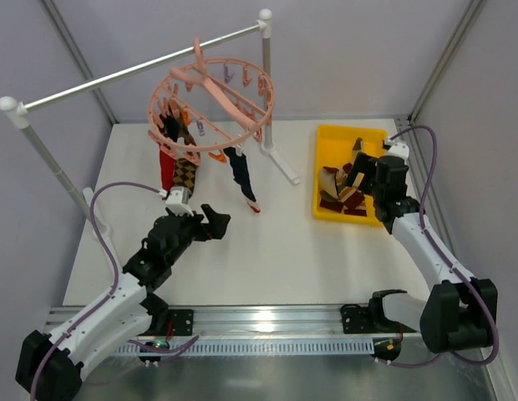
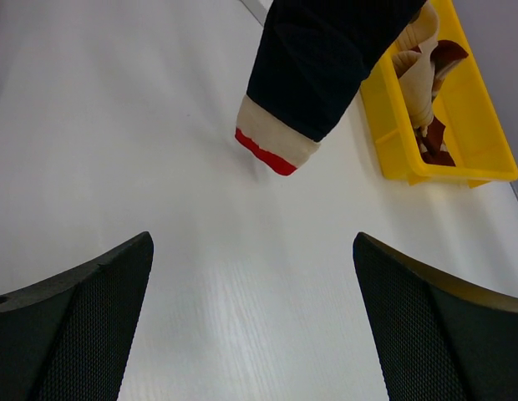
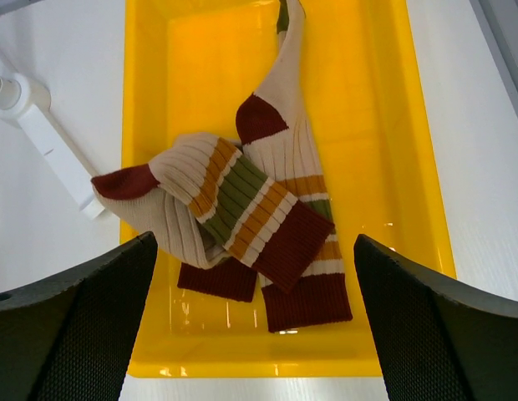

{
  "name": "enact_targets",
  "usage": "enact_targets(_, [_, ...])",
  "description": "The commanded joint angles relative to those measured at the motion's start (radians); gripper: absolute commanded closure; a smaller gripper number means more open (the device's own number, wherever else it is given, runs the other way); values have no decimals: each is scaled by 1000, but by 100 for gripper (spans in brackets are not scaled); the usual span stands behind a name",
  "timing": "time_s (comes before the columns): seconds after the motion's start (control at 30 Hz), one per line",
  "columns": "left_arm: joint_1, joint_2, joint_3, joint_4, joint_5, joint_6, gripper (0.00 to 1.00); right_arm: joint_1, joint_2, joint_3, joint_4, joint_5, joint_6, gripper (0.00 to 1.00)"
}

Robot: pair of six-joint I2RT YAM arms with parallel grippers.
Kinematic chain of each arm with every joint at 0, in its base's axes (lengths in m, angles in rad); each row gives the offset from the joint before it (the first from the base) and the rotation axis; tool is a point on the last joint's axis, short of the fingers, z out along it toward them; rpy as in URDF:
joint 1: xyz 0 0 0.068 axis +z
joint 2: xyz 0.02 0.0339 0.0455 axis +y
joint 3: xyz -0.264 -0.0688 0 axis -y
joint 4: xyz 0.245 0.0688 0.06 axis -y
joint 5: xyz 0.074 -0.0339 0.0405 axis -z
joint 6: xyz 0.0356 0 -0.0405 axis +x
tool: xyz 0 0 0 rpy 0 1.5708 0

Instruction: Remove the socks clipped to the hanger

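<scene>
The salmon-pink hanger [image 1: 213, 96] hangs from the grey rail by its hook. Socks are clipped under it: a red one [image 1: 166, 170], an argyle one [image 1: 185, 175] and a navy one [image 1: 240, 171] with a tan and red end [image 2: 276, 142]. My left gripper [image 1: 217, 221] is open and empty, well above the table, left of the navy sock's lower end. My right gripper [image 1: 357, 171] is open and empty above the yellow bin [image 1: 324, 171]. Striped socks [image 3: 251, 209] lie in the bin [image 3: 409, 125].
The grey rail [image 1: 134, 71] on white posts crosses the back of the table. One post's foot [image 1: 280, 163] stands left of the bin, also in the right wrist view [image 3: 42, 134]. The bin shows in the left wrist view [image 2: 472, 125].
</scene>
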Motion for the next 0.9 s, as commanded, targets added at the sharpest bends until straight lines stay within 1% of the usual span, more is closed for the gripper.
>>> enact_targets(0.0, [35, 4, -28, 107, 81, -29, 0, -2, -80, -51, 7, 9, 27, 0])
enact_targets(0.1, [67, 16, -55, 182, 113, -74, 0, -2, -133, -109, 19, -12, 38, 0])
enact_targets(0.13, [70, 20, -58, 212, 142, -89, 0, -1, -146, -124, 25, -20, 40, 0])
enact_targets(0.23, [68, 51, -62, 270, 161, -112, 0, -2, -200, -181, 53, -65, 61, 0])
enact_targets(0.27, [68, 74, -53, 302, 164, -115, 5, -4, -214, -210, 69, -74, 69, 0])
enact_targets(0.33, [62, 106, -35, 316, 158, -106, 8, -2, -246, -236, 86, -97, 75, 0])
enact_targets(0.4, [43, 152, 1, 315, 126, -66, 10, -2, -263, -261, 96, -100, 76, 0])
enact_targets(0.5, [-52, 200, 42, 307, -41, 18, 10, -2, -277, -270, 86, -92, 61, 0])
enact_targets(0.53, [-118, 214, 51, 310, -92, 35, 10, -2, -283, -270, 79, -86, 61, 0])
enact_targets(0.57, [-148, 227, 68, 318, -171, 49, 9, -2, -286, -270, 74, -79, 60, 0])
enact_targets(0.63, [-215, 281, 82, 350, -247, 70, 9, -2, -298, -275, 74, -82, 60, 0])
enact_targets(0.67, [-232, 298, 91, 364, -317, 73, 8, -2, -309, -282, 76, -85, 60, 0])
enact_targets(0.77, [-295, 382, 108, 428, -438, 95, 7, -2, -329, -290, 76, -88, 58, 0])
enact_targets(0.83, [-350, 431, 131, 450, -578, 131, 7, -2, -338, -295, 76, -89, 57, 0])
enact_targets(0.87, [-375, 491, 158, 469, -676, 158, 8, -2, -343, -296, 74, -92, 57, 0])
